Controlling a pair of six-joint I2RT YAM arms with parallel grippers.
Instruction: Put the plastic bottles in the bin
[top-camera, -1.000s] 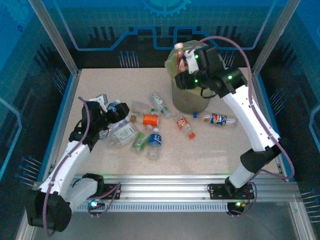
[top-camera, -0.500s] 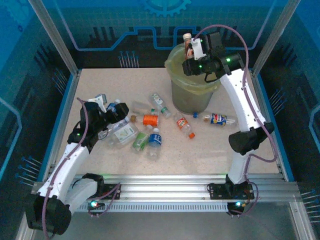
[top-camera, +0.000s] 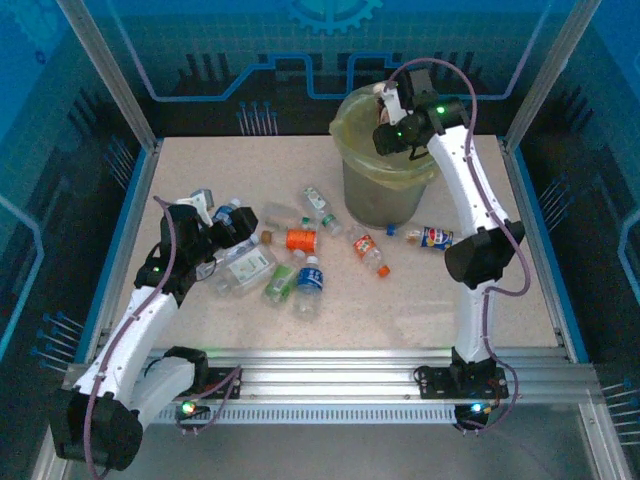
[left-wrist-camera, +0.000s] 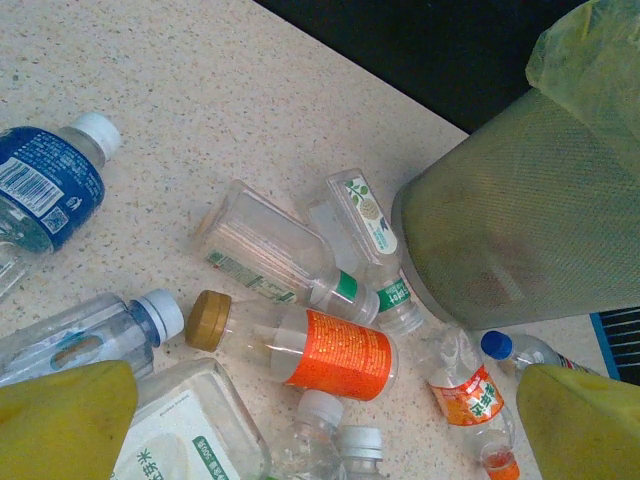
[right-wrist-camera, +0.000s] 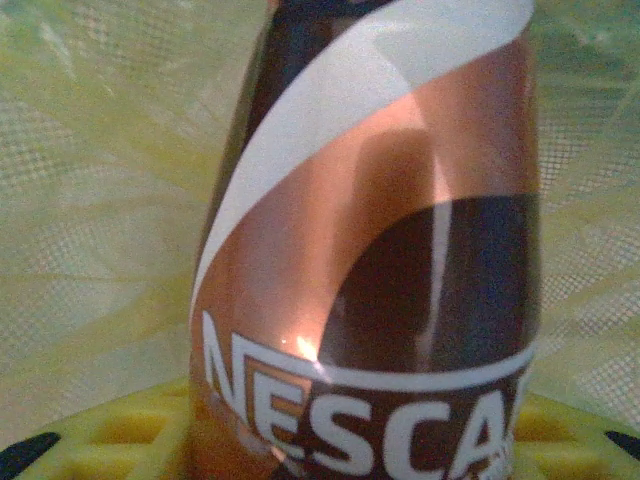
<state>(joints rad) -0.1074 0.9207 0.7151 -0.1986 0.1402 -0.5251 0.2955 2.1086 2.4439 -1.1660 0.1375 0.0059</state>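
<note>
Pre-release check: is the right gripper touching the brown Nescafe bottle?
Touching. Right wrist view: the brown Nescafe bottle sits clamped between the yellow pads of the right gripper, no gap; top view shows it held aloft over the bin.

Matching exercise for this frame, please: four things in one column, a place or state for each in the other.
1. Nescafe bottle
2. orange-label bottle
3. left gripper
4. bin

A. open, holding nothing
B. grey-olive, standing upright
C. lying on the table
D. held by the right gripper

Pairs: 1-D, 2-C, 3-A, 4-B
</note>
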